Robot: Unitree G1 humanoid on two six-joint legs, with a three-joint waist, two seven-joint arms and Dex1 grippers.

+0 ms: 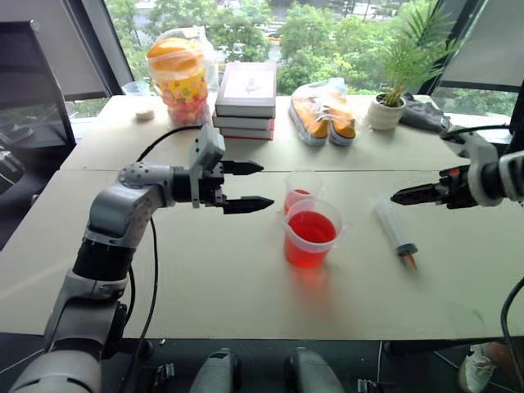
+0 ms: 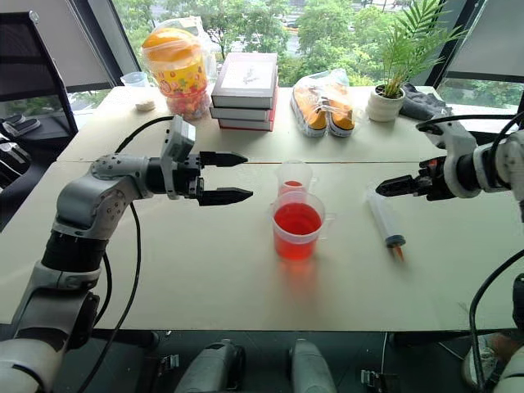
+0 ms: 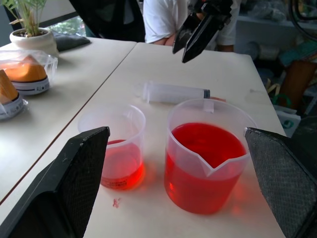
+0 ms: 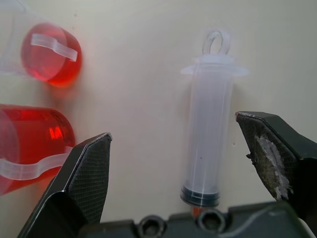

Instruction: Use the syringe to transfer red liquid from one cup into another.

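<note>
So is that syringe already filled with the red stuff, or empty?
Empty, it seems. The syringe lies flat on the table with a clear barrel and no red inside; the red liquid sits in the cups.

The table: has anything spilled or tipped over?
Mostly tidy. Both cups stand upright, and the syringe lies flat, untouched. One small red speck marks the table beside the smaller cup, probably a stray drop.

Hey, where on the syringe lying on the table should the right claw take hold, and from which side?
Probably the middle of the clear barrel, coming from above. The syringe lies flat on the table, apart from both cups, so only its top and sides are free. In the right wrist view the open right claw already has a finger either side of the barrel, clear of the plunger ring and orange tip.
</note>
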